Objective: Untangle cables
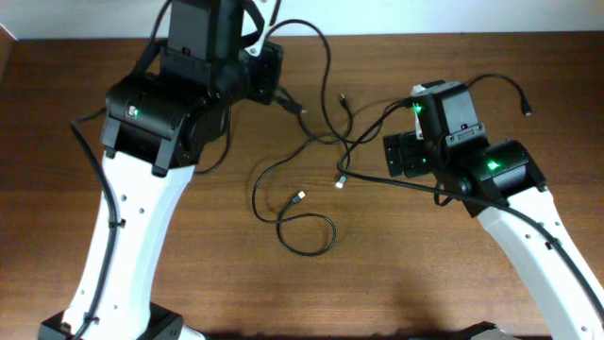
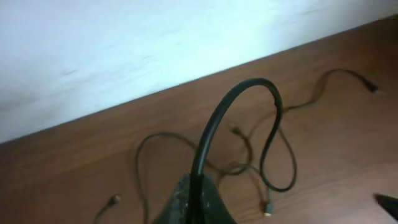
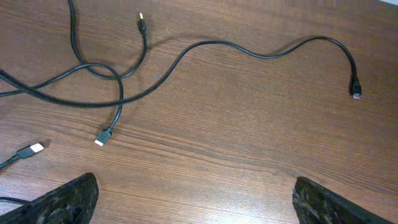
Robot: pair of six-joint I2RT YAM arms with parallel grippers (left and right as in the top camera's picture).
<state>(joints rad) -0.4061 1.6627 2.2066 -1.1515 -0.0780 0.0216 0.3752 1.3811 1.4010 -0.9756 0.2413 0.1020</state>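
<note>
- The left gripper (image 1: 285, 96) reaches toward the far edge of the wooden table (image 1: 425, 274). It is closed on the held cable (image 2: 235, 102), which arches up out of its grip and curves back down to the wood in the left wrist view.
- The right gripper (image 3: 196, 205) hangs over the right half of the table. Its two dark fingers (image 3: 62, 199) are spread wide and hold nothing, with bare wood between them.
- The cables (image 1: 326, 142), thin and black, lie mid-table between the two arms. Several strands cross in a loose knot just beside the right gripper.
- From that knot one strand runs toward the near edge and curls into an oval loop (image 1: 307, 234), ending in a white-tipped plug (image 1: 297, 197) inside the bend.
- Another white-tipped plug (image 1: 341, 181) lies just right of that one, apart from it and close under the knot.
- Seen from the right wrist, two strands cross at a small loop (image 3: 102, 71). A short plug (image 3: 140, 20) points toward the top edge above it, and a silver-ended plug (image 3: 32, 150) lies near the left finger.
- A long strand (image 3: 267, 53) snakes away from the crossing to the right and ends in a small dark plug (image 3: 356, 92), well clear of the rest.
- A pale wall (image 2: 124, 50) rises behind the table's far edge in the left wrist view.
</note>
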